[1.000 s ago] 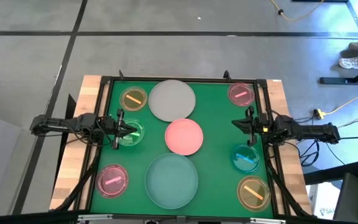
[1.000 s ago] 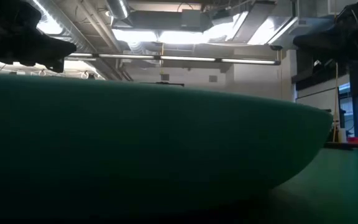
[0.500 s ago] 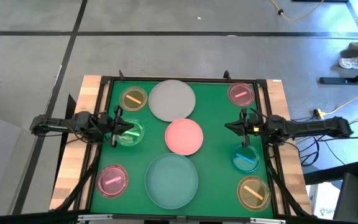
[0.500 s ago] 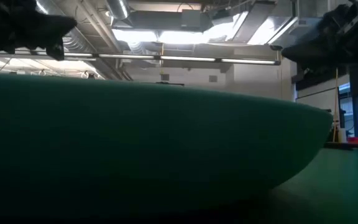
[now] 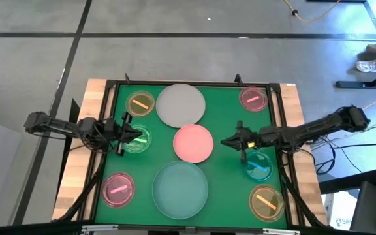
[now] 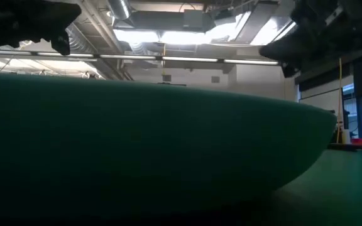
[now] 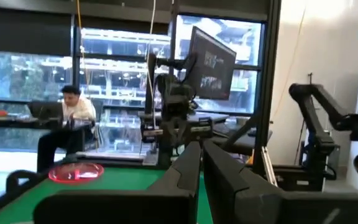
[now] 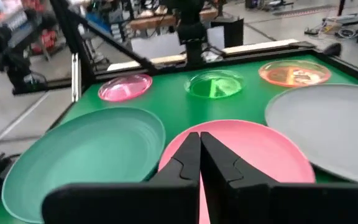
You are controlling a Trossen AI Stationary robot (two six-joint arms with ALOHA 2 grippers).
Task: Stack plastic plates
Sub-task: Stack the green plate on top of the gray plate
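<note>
My right pincer clenched near pink plate, left pincer clenched over green plate, teal plate blocking low view.

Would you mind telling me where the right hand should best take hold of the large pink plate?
Probably by the rim facing the right hand, coming in low from that side. The large pink plate lies flat on the mat, so only its thin raised edge offers a grip.
</note>
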